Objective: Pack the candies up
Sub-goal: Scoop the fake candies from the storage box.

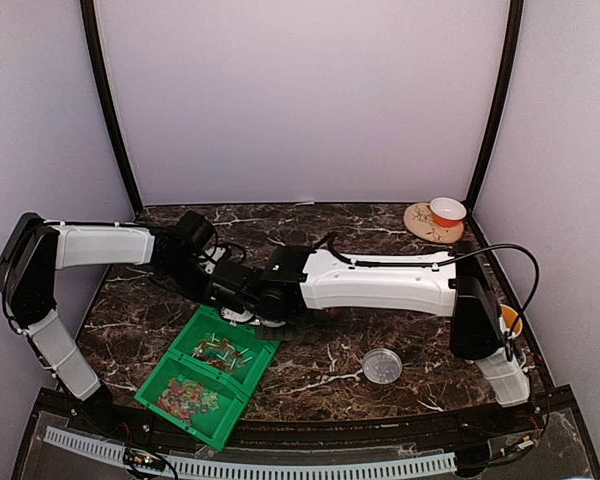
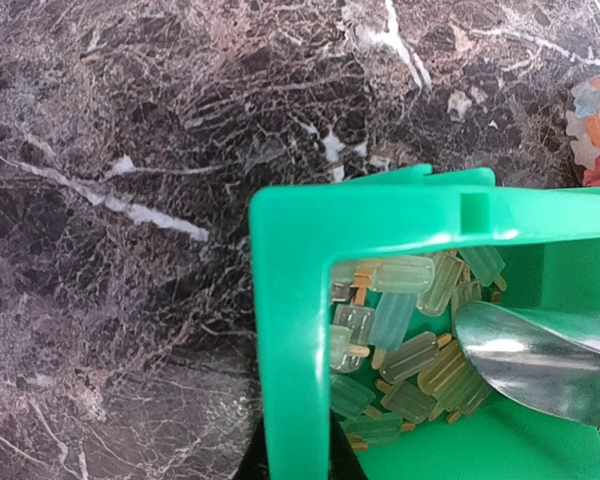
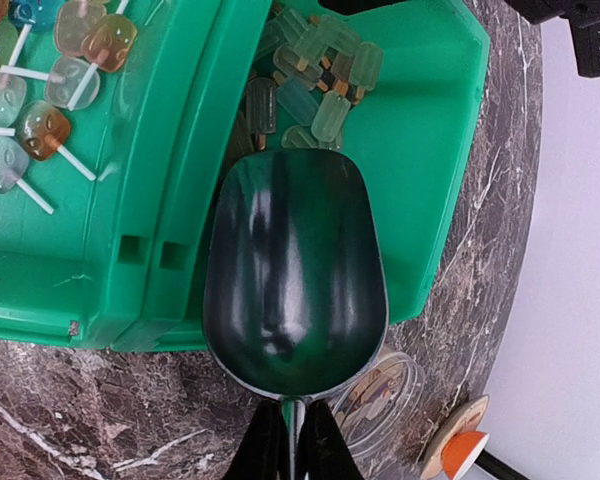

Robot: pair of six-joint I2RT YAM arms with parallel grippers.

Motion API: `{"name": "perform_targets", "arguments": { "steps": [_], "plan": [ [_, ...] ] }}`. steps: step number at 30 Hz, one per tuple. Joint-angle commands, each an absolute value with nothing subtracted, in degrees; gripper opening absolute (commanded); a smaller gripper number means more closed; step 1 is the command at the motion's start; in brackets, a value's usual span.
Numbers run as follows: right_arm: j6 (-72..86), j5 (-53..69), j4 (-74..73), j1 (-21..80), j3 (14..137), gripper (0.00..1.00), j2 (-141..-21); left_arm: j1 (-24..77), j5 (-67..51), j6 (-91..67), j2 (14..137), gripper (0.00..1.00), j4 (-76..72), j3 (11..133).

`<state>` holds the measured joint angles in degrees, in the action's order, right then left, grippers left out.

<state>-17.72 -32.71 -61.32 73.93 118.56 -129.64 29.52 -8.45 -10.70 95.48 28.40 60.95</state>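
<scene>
Both clenched: left gripper [image 1: 230, 290]; right gripper [image 3: 292, 428] on scoop [image 3: 295, 260], grip visible only right wrist

Dark brown marble-pattern table top [image 1: 320, 372]: irregular white veining throughout. Moulded plastic bins [image 1: 180, 415]: uniform bright green. Small ice-lolly-shaped candies [image 2: 400, 330]: translucent pale green and yellowish, on tan sticks. Round lollipop candies [image 3: 40, 100]: amber, clear and teal, on white sticks. Polished metal scoop [image 3: 295, 270]: silver, mirroring green. Small ceramic cup [image 1: 447, 211]: orange, white inside.

Green bins [image 3: 430, 150] side by side; metal scoop [image 3: 295, 270] over one; clear jar [image 1: 382, 366], mug [image 1: 447, 211] apart.
</scene>
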Motion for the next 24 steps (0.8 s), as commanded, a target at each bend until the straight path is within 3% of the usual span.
{"name": "perform_targets", "arguments": {
  "steps": [1,13,24],
  "plan": [
    [-20.21,-25.51,-60.84,73.0,120.57,0.0,-132.22,30.01,-12.14,-9.6,91.32,0.0,27.28,61.31],
    [-16.6,-7.89,-44.22,68.35,109.67,0.0,-130.49,30.61,-13.69,-9.13,90.61,0.0,26.54,61.08],
    [-5.56,-6.22,-17.86,66.42,90.42,0.0,-126.12,30.62,-14.89,-9.2,90.09,0.0,26.19,61.03]
  ]
}}
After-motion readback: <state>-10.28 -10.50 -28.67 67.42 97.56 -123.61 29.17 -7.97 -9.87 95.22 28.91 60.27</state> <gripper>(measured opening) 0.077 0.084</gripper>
